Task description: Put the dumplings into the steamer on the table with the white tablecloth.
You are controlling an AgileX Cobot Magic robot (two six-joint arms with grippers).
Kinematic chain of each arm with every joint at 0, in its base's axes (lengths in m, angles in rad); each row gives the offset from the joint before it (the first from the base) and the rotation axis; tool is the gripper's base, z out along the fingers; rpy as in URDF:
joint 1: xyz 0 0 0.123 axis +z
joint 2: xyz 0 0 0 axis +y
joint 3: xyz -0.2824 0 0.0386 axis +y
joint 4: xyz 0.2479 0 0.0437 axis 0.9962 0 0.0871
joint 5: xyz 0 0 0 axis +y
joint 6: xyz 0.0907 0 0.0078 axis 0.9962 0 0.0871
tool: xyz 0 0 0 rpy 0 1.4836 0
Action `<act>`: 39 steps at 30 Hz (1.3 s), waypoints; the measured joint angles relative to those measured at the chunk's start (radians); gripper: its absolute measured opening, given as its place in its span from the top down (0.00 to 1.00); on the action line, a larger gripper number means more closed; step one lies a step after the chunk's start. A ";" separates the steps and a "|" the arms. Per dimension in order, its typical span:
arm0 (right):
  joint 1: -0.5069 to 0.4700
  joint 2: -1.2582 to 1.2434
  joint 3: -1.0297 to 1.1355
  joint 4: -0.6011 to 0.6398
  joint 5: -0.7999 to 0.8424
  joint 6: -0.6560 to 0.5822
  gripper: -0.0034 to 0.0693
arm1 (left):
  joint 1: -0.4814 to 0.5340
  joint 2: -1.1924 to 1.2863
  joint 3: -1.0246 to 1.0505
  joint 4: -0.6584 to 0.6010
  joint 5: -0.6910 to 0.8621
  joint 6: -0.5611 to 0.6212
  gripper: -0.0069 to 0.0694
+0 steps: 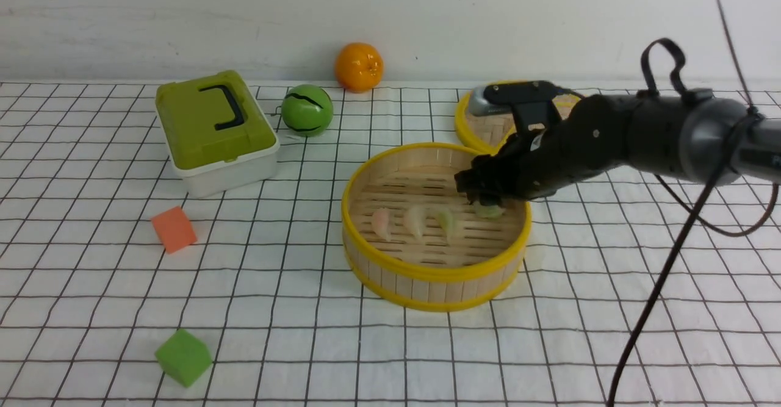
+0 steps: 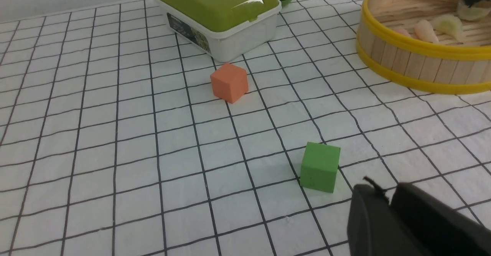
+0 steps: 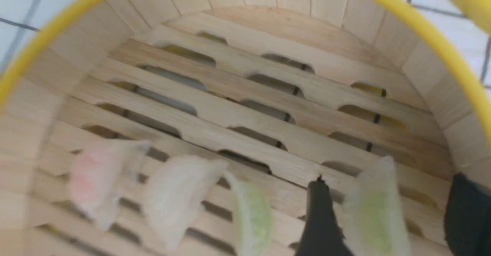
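Dumplings [image 1: 417, 219], four translucent crescents, lay in the round bamboo steamer [image 1: 427, 271], right pincer [image 3: 389, 194] open astride the rightmost green one [image 3: 374, 210], likely about to grasp it.

We read this as a robotics lab bench, not a kitchen. A grid-printed white tablecloth [image 1: 91, 260] spreads beneath the right gripper [image 1: 483, 199], and a bare white wall [image 1: 183, 16] stands beyond it. To its left lie an orange foam cube [image 1: 174, 229], a green foam cube [image 1: 183, 357] and a toy orange [image 1: 359, 66]. A loose black cable [image 1: 659, 285] trails behind it.
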 joint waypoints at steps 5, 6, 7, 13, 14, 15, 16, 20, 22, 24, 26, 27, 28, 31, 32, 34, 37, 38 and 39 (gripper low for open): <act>0.000 -0.233 0.000 -0.089 0.101 0.000 0.51 | 0.000 0.000 0.000 0.010 0.000 0.000 0.80; 0.000 -0.296 0.000 -0.124 0.128 0.000 0.57 | 0.000 0.000 0.000 0.010 0.000 0.000 0.80; 0.000 -0.363 0.000 -0.164 0.159 0.000 0.64 | 0.000 0.000 0.000 0.009 0.001 0.000 0.80; 0.000 -0.715 0.043 -0.380 0.302 0.035 0.96 | 0.000 0.000 0.000 -0.006 0.014 0.000 0.79; 0.000 -0.806 0.093 -0.437 0.311 0.076 0.98 | 0.000 0.000 0.000 -0.008 0.016 0.000 0.79; 0.000 -0.831 0.109 -0.453 0.312 0.097 0.98 | 0.000 0.000 0.000 -0.009 0.016 0.000 0.79; 0.000 -0.882 0.144 -0.484 0.306 0.128 0.98 | 0.000 0.000 0.000 -0.009 0.016 0.000 0.79; 0.000 -1.182 0.436 -0.635 0.179 0.316 0.98 | 0.000 0.000 0.000 -0.009 0.016 0.000 0.79; 0.000 -1.314 0.626 -0.713 0.043 0.404 0.98 | 0.000 0.000 0.000 -0.009 0.016 0.000 0.79; 0.000 -1.387 0.734 -0.766 -0.031 0.448 0.98 | 0.000 0.000 0.000 -0.009 0.016 0.000 0.78; 0.000 -1.502 0.940 -0.886 -0.216 0.521 0.98 | 0.000 0.000 0.000 -0.009 0.016 0.000 0.78; 0.000 -1.517 0.956 -0.897 -0.245 0.526 0.97 | 0.000 0.000 0.000 -0.010 0.016 0.000 0.78; 0.000 -1.569 1.084 -0.987 -0.335 0.555 0.97 | 0.000 0.000 0.000 -0.010 0.016 0.000 0.78; 0.000 -1.627 1.217 -1.052 -0.385 0.618 0.97 | 0.000 0.000 0.000 -0.010 0.016 0.000 0.78; 0.000 -1.634 1.232 -1.055 -0.384 0.634 0.97 | 0.000 0.000 0.000 -0.010 0.016 0.000 0.78; 0.000 -1.658 1.292 -1.056 -0.367 0.758 0.97 | 0.000 0.000 0.000 -0.010 0.016 0.000 0.78; 0.000 -1.661 1.311 -1.075 -0.358 0.867 0.96 | 0.000 0.000 0.000 -0.010 0.016 0.000 0.78; 0.000 -1.661 1.311 -1.086 -0.353 0.887 0.96 | 0.000 0.000 0.000 -0.010 0.016 0.000 0.78; 0.000 -1.661 1.312 -1.094 -0.345 0.905 0.96 | 0.000 0.000 0.000 -0.010 0.016 0.000 0.78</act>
